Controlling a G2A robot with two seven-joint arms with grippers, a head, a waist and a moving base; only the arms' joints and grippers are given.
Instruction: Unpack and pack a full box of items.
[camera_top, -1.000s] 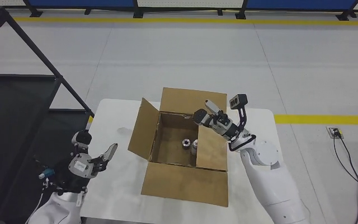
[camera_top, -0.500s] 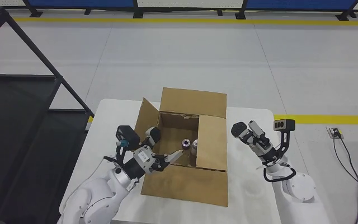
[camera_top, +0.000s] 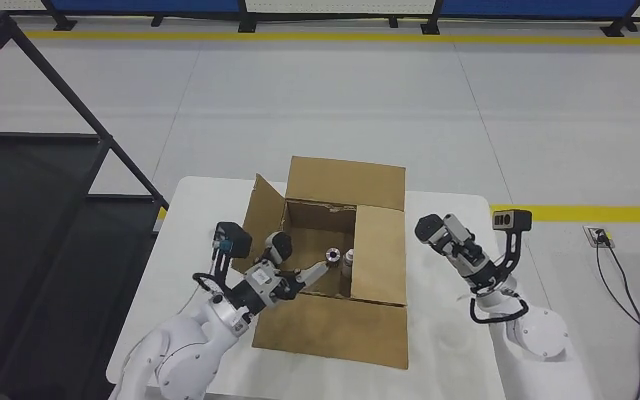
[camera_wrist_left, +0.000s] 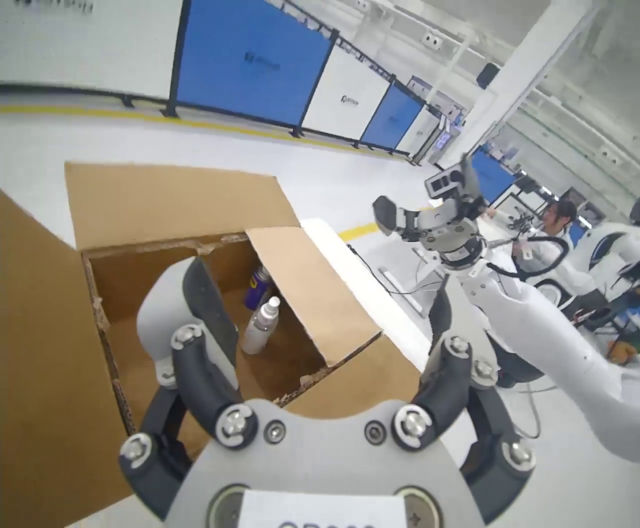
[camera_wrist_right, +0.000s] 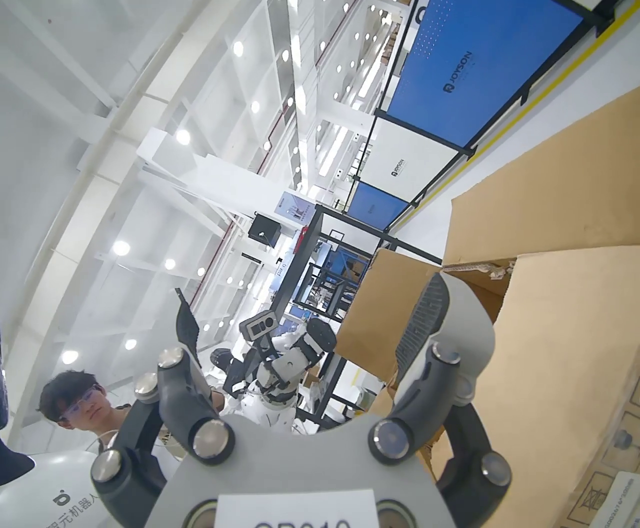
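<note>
**Open box (camera_top: 330, 335) on white table (camera_top: 190, 230), 2 items inside; both grippers empty, fingers spread.**

Top: box mid-table, flaps open outward except the right one, folded in; blue can (camera_top: 331, 257) & white spray bottle (camera_top: 349, 261) stand touching or nearly so on box floor, by the right flap. L gripper (camera_top: 300, 258) over near-left rim, fingers apart, nothing held. R gripper (camera_top: 440, 225) outside box, beside right flap, fingers apart. L wrist: L gripper (camera_wrist_left: 320, 310) wide open above box (camera_wrist_left: 165, 200) interior; spray bottle (camera_wrist_left: 260, 325) upright, just beside can (camera_wrist_left: 257, 290). R wrist: R gripper (camera_wrist_right: 310, 320) spread wide, empty; box (camera_wrist_right: 550, 225) outer wall & flaps close by.
</note>
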